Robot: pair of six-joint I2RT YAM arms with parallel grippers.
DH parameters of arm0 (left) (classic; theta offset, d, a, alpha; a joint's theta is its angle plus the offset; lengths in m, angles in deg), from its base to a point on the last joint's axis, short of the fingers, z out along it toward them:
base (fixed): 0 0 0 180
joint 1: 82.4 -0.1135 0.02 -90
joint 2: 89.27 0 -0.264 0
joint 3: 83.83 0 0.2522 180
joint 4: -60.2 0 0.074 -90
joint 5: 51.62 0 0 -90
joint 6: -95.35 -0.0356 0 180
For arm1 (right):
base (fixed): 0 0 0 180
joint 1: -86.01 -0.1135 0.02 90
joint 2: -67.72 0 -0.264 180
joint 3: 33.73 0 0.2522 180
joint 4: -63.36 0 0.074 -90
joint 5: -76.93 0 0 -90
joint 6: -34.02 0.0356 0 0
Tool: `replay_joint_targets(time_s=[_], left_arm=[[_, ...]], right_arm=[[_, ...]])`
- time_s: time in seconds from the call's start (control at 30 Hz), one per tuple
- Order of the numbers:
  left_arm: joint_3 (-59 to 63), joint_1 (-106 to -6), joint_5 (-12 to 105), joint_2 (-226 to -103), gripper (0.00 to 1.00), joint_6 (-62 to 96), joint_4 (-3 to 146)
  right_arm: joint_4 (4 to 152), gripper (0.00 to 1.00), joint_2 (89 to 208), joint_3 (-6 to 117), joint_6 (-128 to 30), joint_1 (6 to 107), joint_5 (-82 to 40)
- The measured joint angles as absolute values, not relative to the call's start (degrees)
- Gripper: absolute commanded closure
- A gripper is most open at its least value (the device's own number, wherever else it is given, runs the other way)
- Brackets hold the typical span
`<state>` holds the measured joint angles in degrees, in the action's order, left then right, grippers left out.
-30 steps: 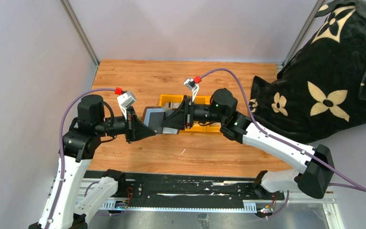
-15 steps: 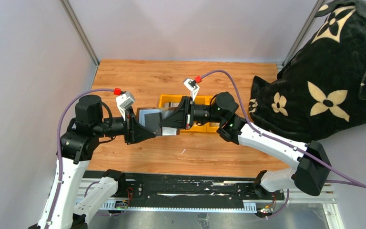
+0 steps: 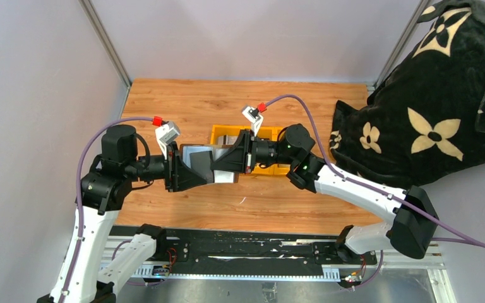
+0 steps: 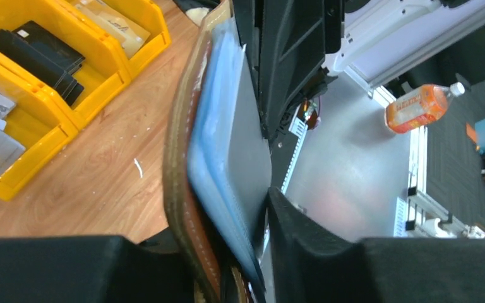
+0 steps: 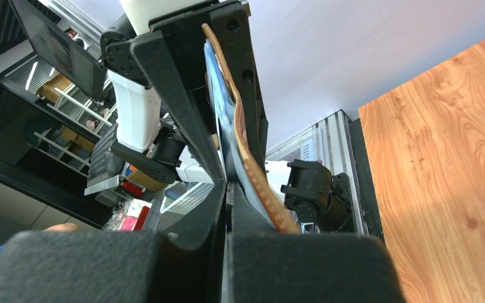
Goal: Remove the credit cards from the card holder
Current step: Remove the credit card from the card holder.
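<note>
The card holder (image 3: 197,156), brown outside and grey-blue inside, hangs in the air between both arms, above the wood in front of the yellow bin. My left gripper (image 3: 192,172) is part open around its lower end; the left wrist view shows the card holder (image 4: 227,126) between that gripper's fingers. My right gripper (image 3: 222,163) meets it from the right. In the right wrist view that gripper (image 5: 226,189) is shut on a thin grey card (image 5: 223,148) at the inner face, with the card holder's brown stitched edge (image 5: 247,148) outside the right finger.
A yellow three-compartment bin (image 3: 227,134) stands behind the grippers; the left wrist view shows the bin (image 4: 101,95) holding black cards (image 4: 38,53) and tan cards (image 4: 110,22). A black flowered blanket (image 3: 429,107) lies at the right. The table's near edge is just below the arms.
Both grippers and the card holder have stayed nearly in place. The right gripper has closed at the card holder.
</note>
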<state>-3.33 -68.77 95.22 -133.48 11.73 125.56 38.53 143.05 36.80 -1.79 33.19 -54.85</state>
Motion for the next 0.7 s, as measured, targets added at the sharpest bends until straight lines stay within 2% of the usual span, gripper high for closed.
replay_joint_targets(time_s=[0.1,0.23,0.43,0.7], left_arm=[[-3.0,-68.8,97.4,-133.8,0.62,11.5,126.1],[-2.9,-68.8,101.2,-133.9,0.69,11.5,126.4],[-1.6,-68.8,105.0,-133.9,0.91,11.7,126.2],[-1.3,-68.7,106.2,-134.5,0.92,12.0,126.3]], right_arm=[[38.6,1.00,142.9,36.2,-1.9,32.9,-55.2],[39.5,1.00,141.2,35.3,-2.9,32.7,-55.7],[43.1,1.00,136.4,35.2,-6.0,33.0,-55.7],[44.6,1.00,134.0,34.0,-7.6,33.4,-55.7]])
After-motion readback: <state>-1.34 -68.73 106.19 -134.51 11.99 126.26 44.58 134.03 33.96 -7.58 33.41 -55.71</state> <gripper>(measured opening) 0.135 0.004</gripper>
